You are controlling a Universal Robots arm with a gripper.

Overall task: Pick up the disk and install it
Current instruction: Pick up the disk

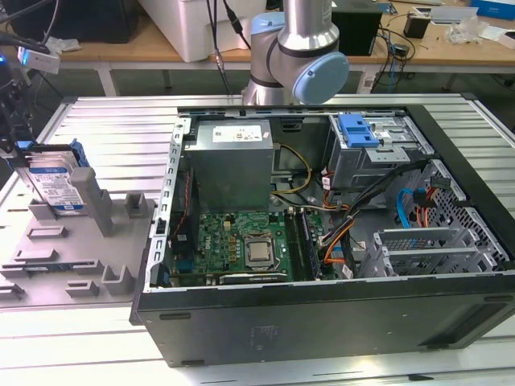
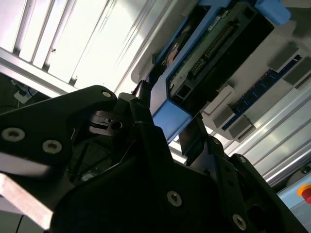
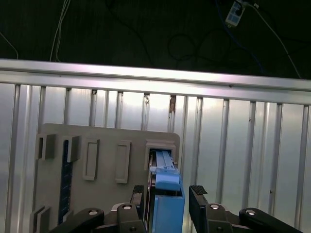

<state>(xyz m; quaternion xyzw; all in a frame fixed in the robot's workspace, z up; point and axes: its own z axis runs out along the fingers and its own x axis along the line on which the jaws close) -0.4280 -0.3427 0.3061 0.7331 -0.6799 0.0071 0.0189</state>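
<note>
While disk (image 1: 55, 183) stands upright in grey holder (image 1: 80, 253) | jaws parted, straddling it, not gripping

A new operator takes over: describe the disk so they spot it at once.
On the exterior view's left of the open computer case lies a grey fixture tray. The disk stands on edge in it, the only piece with a white-and-blue label and blue frame.

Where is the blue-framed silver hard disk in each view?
Exterior view: the flat silver disk in a blue plastic frame stands on edge at the exterior view's left.
First wrist view: the disk is edge-on, blue frame toward the camera.
Second wrist view: the disk shows its circuit-board face.
Shared landmark: the grey slotted plastic holder holding it.
</note>
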